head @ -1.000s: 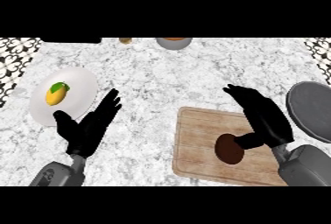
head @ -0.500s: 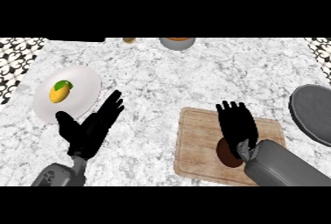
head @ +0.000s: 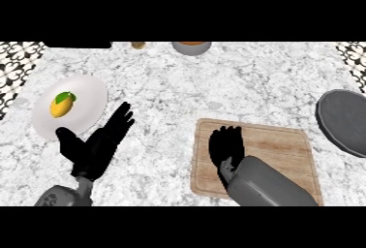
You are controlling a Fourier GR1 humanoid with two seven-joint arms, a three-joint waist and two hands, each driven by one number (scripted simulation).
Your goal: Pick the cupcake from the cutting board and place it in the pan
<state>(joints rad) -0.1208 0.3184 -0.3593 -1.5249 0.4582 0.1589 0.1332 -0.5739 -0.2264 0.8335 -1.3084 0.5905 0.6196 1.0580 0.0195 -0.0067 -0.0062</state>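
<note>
On the speckled marble counter (head: 214, 82), the right hand (head: 225, 147) lies palm-down on the pale wooden cutting board (head: 286, 150), hiding the cupcake, grip unreadable, left hand (head: 97, 145) flat-fingered beside the white plate (head: 82, 99), round grey pan (head: 344, 121) right.

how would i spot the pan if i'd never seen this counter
Start at the wooden cutting board under the right hand. Look past its right edge: the pan is the dark grey round dish there, unlike the white plate far left.
</note>
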